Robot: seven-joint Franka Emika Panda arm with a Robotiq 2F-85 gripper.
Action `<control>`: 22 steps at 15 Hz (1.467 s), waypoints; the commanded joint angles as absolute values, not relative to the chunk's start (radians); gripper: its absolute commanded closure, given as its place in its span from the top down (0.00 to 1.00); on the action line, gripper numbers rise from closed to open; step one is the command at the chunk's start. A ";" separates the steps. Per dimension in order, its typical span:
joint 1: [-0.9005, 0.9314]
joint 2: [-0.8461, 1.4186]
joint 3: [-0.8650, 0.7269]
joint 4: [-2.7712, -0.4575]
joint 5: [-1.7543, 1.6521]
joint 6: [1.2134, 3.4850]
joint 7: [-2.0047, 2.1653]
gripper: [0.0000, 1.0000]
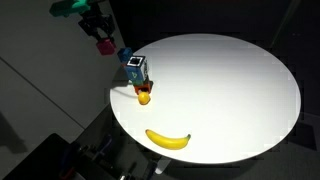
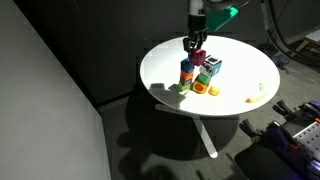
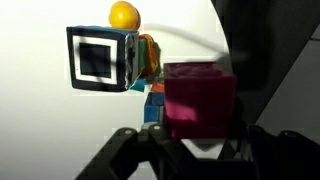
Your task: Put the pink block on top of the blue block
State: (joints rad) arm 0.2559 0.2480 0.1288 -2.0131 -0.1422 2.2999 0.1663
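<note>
Left of centre in the wrist view, the blue block [image 3: 153, 100] sat beside a labelled box [image 3: 100, 58]; rightward, our fingers [image 3: 128, 150] clamped the pink block [image 3: 198, 95] by its flat sides, holding it aloft. We judged it light, rigid, slightly slick.

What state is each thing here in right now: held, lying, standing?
end effector: shut on the pink block.
pink block: held above the table.
blue block: on the orange block, pink block not on it.
dark blue box: standing upright.
orange ball: resting beside the dark blue box.
banana: lying flat, unpeeled.
</note>
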 commanded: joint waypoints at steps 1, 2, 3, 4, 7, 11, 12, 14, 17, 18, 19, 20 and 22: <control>0.250 0.279 0.126 -1.953 -0.156 2.257 0.191 0.32; 0.250 0.287 0.124 -1.943 -0.156 2.255 0.192 0.32; 0.251 0.294 0.122 -1.934 -0.156 2.252 0.193 0.32; 0.251 0.302 0.120 -1.924 -0.156 2.248 0.195 0.32; 0.254 0.327 0.116 -1.893 -0.156 2.235 0.198 0.32; 0.256 0.360 0.111 -1.852 -0.156 2.226 0.197 0.32; 0.256 0.369 0.110 -1.841 -0.156 2.224 0.196 0.32; 0.256 0.384 0.107 -1.822 -0.154 2.222 0.195 0.32; 0.256 0.401 0.101 -1.802 -0.152 2.221 0.195 0.32; 0.256 0.406 0.100 -1.797 -0.152 2.221 0.193 0.32; 0.255 0.410 0.099 -1.792 -0.151 2.221 0.192 0.32; 0.255 0.414 0.097 -1.788 -0.150 2.222 0.191 0.32; 0.254 0.422 0.096 -1.780 -0.147 2.224 0.188 0.32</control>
